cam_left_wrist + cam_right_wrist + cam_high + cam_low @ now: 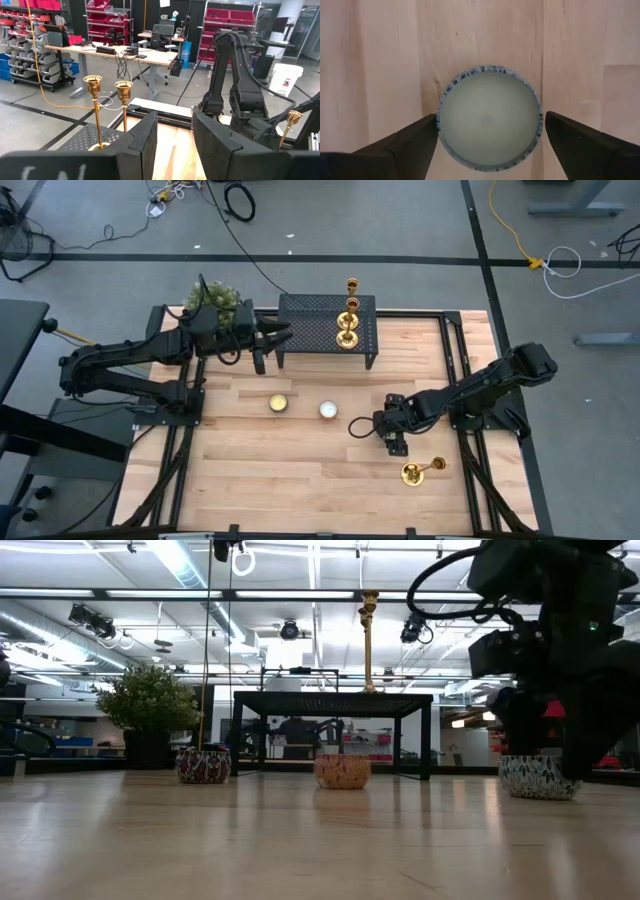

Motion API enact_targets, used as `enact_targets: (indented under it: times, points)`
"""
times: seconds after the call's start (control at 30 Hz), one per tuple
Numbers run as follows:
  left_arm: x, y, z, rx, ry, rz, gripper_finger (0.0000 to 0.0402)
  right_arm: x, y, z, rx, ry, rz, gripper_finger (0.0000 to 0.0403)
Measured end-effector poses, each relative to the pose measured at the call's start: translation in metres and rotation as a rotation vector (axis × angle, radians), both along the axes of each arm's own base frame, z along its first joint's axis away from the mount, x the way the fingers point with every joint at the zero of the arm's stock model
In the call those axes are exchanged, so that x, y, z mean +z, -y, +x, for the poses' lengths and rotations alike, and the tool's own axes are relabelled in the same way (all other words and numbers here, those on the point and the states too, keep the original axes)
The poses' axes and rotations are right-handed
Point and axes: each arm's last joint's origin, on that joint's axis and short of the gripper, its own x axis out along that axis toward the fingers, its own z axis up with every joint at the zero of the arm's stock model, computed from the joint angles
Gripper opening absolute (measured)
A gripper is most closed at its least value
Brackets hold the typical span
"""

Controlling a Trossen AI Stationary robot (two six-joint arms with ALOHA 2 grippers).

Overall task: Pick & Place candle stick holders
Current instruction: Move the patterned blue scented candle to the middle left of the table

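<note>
**While a candle dish is straddled, the third holder is left off to the side**

Although the right gripper (490, 121) is spread to its widest, only a round candle dish (540, 777) is framed between its fingers, and nothing is pinched. Just off to the side of that hand, outside the fingers and slightly back toward its wrist, the third candle stick holder (420, 470) is found on the table (300, 480). Its stem is seen rising cup-uppermost in the left wrist view, so its long axis is judged near vertical, though a slight lean cannot be ruled out. A sideways shift off the dish is judged necessary before it can be gripped, and this arm is clearly the nearer one. Farther off, ahead of the left gripper (175, 120), whose fingers are held narrowly apart on nothing, two more candle stick holders (93, 85) (123, 91) are set upright, cups up, on the black mesh stand (310, 330).
</note>
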Motion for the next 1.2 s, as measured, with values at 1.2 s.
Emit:
enact_targets:
  times: [1.2]
  points:
    - [0.0000,0.0000,0.0000,0.000,0.000,0.001,0.0128,-0.0053,-0.0009,0.0007,0.000,0.046,0.043,0.0307]
